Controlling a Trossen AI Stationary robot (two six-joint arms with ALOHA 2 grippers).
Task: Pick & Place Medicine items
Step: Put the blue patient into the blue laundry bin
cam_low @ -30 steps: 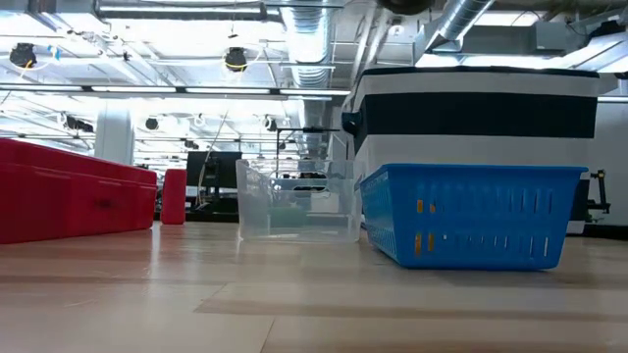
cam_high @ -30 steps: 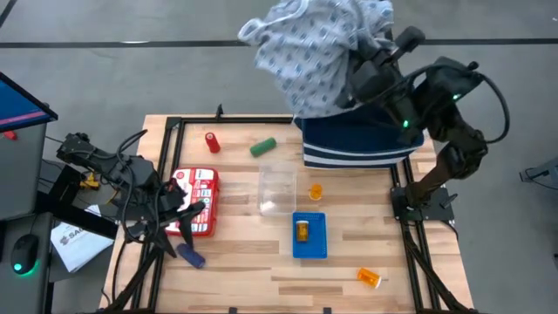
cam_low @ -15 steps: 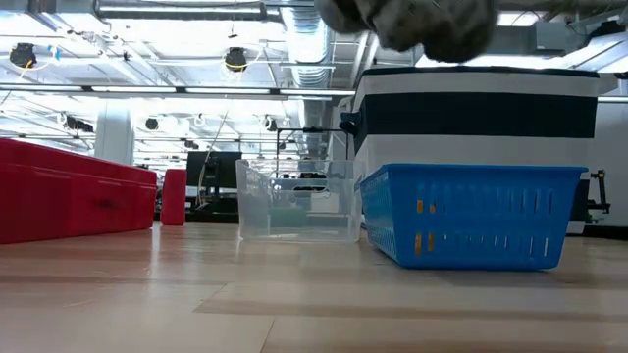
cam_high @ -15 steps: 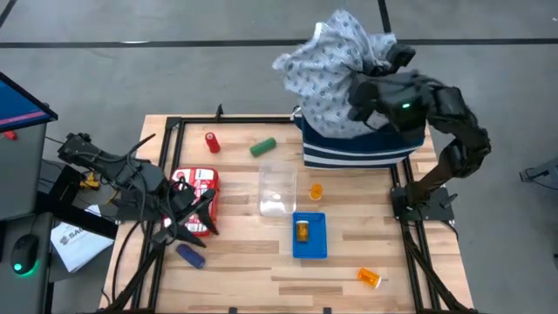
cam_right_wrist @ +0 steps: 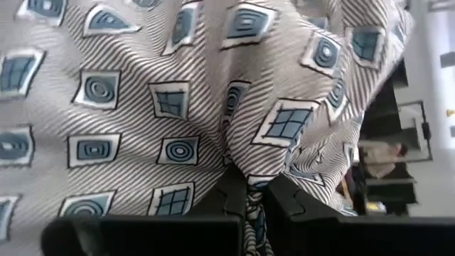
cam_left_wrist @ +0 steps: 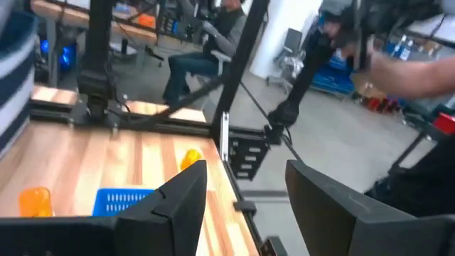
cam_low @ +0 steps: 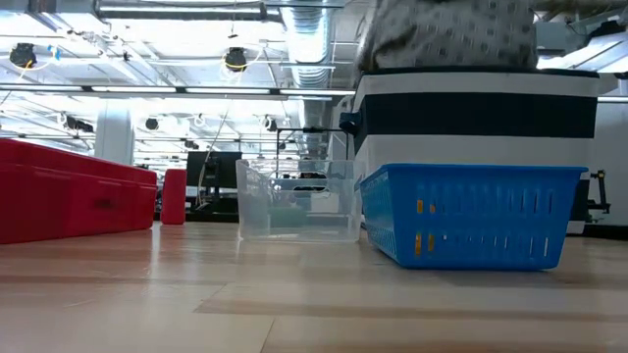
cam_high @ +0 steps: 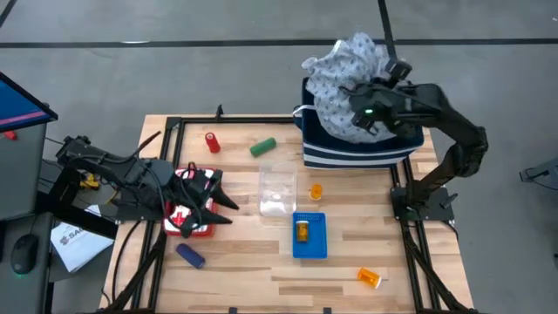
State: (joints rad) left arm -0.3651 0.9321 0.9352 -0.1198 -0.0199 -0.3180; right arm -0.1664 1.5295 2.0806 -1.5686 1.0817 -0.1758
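My right gripper (cam_high: pixel 356 112) is shut on the grey-white patterned cloth (cam_high: pixel 344 65), which is bunched on top of the navy-and-white striped bin (cam_high: pixel 357 150) at the far right. My left gripper (cam_high: pixel 222 194) is open and empty, high above the right edge of the red-and-white first-aid case (cam_high: pixel 185 214). On the table lie a red tube (cam_high: pixel 212 142), a green tube (cam_high: pixel 262 147), a dark-blue tube (cam_high: pixel 189 255) and orange pill bottles (cam_high: pixel 316 191) (cam_high: pixel 370 278). Another orange bottle (cam_high: pixel 302 231) lies in a small blue tray (cam_high: pixel 309 249). My right gripper pinches a fold of the cloth (cam_right_wrist: pixel 249 206) between its two fingers; several layers bunch up around them. The fingers come from the table's right side, slanting down. The cloth lies heaped and slack on the striped bin's top (cam_low: pixel 446 39).
A clear plastic container (cam_high: pixel 277 192) stands mid-table between the case and the blue tray. The black frame rails (cam_high: pixel 174 131) run along the table's left, far and right edges. People and furniture show beyond the table in the left wrist view.
My right gripper has come down and toward the table's right with the cloth; the cloth, held high and spread before, now sits bunched on the striped bin. My left gripper has gone toward the table's right, across the first-aid case, and stays open.
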